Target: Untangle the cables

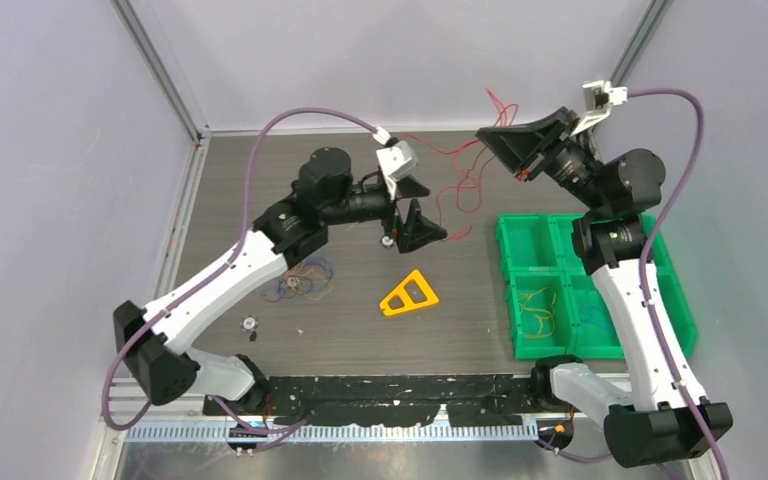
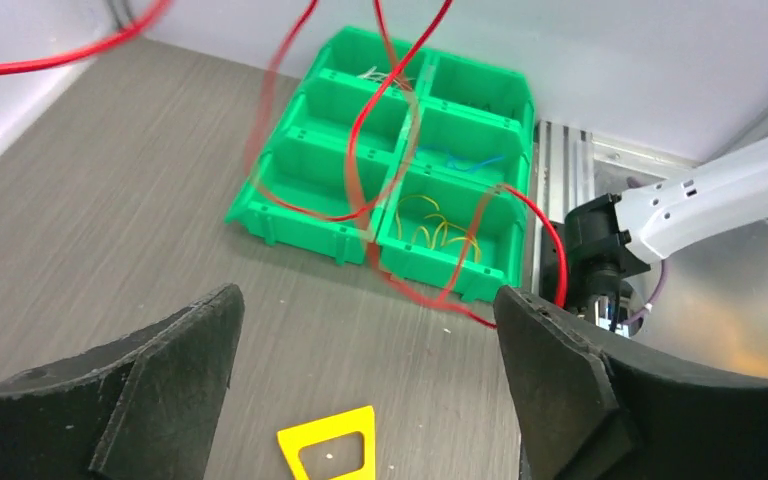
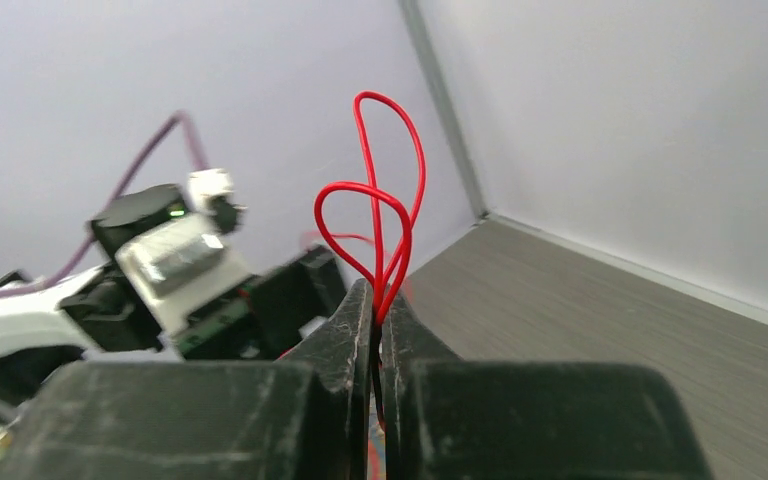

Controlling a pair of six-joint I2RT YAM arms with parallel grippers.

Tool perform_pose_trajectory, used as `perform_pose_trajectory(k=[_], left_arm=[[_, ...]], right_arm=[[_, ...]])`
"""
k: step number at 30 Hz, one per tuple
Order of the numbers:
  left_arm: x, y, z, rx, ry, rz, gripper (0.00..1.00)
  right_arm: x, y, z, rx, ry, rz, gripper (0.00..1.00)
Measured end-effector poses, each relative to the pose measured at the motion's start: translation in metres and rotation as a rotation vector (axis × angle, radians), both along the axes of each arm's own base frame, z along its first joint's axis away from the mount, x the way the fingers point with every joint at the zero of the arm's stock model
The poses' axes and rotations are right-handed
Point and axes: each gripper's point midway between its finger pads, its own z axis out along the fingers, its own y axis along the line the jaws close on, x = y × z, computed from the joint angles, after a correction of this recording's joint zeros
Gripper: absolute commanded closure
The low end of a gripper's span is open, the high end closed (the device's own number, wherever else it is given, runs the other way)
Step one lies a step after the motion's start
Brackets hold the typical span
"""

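Thin red cables hang from my raised right gripper in mid-air. In the right wrist view the right gripper is shut on the red cables, whose loops stick out above the fingertips. My left gripper is open just left of the hanging red strands. In the left wrist view the red cables run blurred in front, one strand passing by the right finger. A small bunch of orange, yellow and blue cables lies on the table under the left arm.
A green tray of bins stands at the right; it holds yellow cables and blue ones, and it also shows in the left wrist view. A yellow plastic triangle lies mid-table. Small round parts lie near the left arm.
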Motion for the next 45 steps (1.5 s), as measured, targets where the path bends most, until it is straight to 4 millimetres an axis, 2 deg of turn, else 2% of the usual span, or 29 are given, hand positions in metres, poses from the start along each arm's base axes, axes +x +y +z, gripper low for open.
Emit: perform_pose_trajectory(k=[3, 7, 9, 11, 13, 17, 19, 22, 26, 30, 34, 39, 45], left_arm=[[-0.001, 0.024, 0.017, -0.027, -0.024, 0.042, 0.01], [0.009, 0.075, 0.042, -0.081, -0.078, 0.153, 0.01], [0.014, 0.100, 0.049, -0.097, -0.104, 0.218, 0.00], [0.014, 0.115, 0.050, -0.100, -0.118, 0.254, 0.00], [0.011, 0.127, 0.041, -0.092, -0.112, 0.282, 0.00], [0.005, 0.141, 0.010, -0.046, -0.059, 0.312, 0.00], [0.002, 0.144, -0.004, -0.024, -0.031, 0.318, 0.00], [0.000, 0.148, -0.018, 0.005, 0.006, 0.331, 0.00], [0.002, 0.152, -0.027, 0.030, 0.039, 0.361, 0.01], [0.004, 0.154, -0.033, 0.042, 0.068, 0.387, 0.01], [0.007, 0.156, -0.035, 0.042, 0.091, 0.409, 0.00], [0.008, 0.157, -0.036, 0.037, 0.105, 0.425, 0.00], [0.006, 0.159, -0.038, 0.039, 0.106, 0.431, 0.00]], right_arm=[[0.016, -0.032, -0.002, -0.007, 0.007, -0.102, 0.95], [0.036, -0.084, -0.016, -0.061, 0.029, -0.252, 0.95], [0.043, -0.111, -0.026, -0.092, 0.048, -0.315, 0.95], [0.050, -0.142, -0.037, -0.132, 0.065, -0.384, 0.95], [0.059, -0.172, -0.049, -0.174, 0.092, -0.444, 0.95], [0.080, -0.228, -0.076, -0.287, 0.148, -0.547, 0.95], [0.092, -0.256, -0.096, -0.374, 0.173, -0.605, 0.95], [0.103, -0.283, -0.131, -0.479, 0.230, -0.666, 0.95], [0.109, -0.308, -0.170, -0.591, 0.291, -0.742, 0.95], [0.105, -0.328, -0.210, -0.687, 0.360, -0.811, 0.95], [0.097, -0.344, -0.239, -0.782, 0.420, -0.863, 0.95], [0.088, -0.359, -0.258, -0.900, 0.455, -0.894, 0.95], [0.079, -0.366, -0.270, -0.986, 0.489, -0.889, 0.95]])
